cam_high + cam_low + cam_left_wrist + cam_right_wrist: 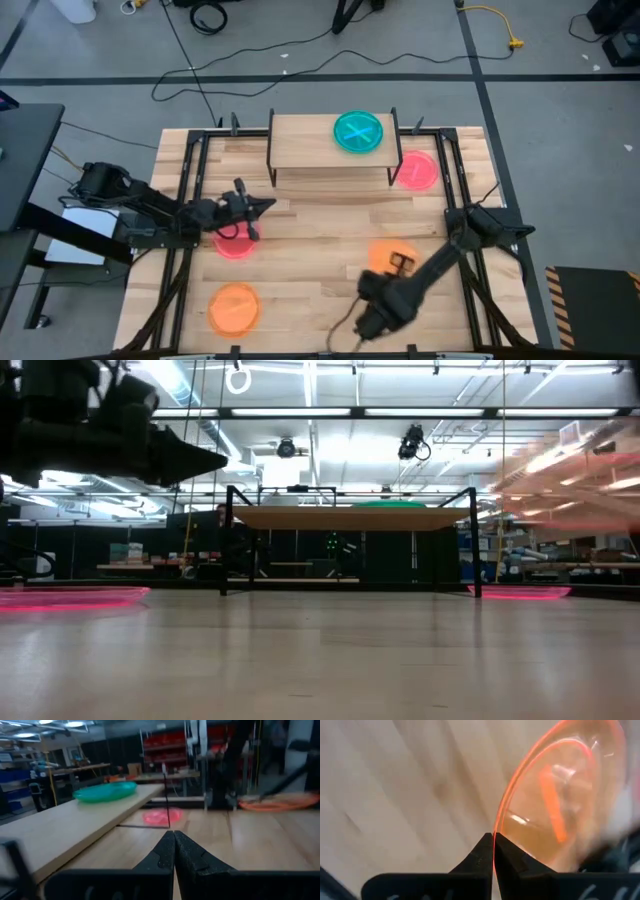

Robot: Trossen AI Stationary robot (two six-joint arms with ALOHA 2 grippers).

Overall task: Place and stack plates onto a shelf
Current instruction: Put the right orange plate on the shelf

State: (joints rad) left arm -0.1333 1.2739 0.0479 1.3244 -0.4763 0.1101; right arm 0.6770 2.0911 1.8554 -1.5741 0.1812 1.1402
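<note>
The right gripper is being held with its jaws pressed narrow on the rim of an orange plate, the thin edge being pinched right between the fingertips. In the high view this plate is being kept over the right front part of the butcher-block tabletop, beside the right arm's wrist, and in the low view it is showing as a blurred orange shape raised above the table at the right.

The left gripper is being held with its jaws brought fully together, nothing being gripped between them. It is being kept above the table near the left front leg of the shelf, just beside a pink-red plate lying flat on the tabletop.

One teal plate is being carried on the shelf, toward its right end; the left half of the board is showing bare wood. A second pink-red plate is lying on the tabletop just beside the shelf's right front leg. A second orange plate is lying flat near the table's left front corner, well apart from both grippers.
</note>
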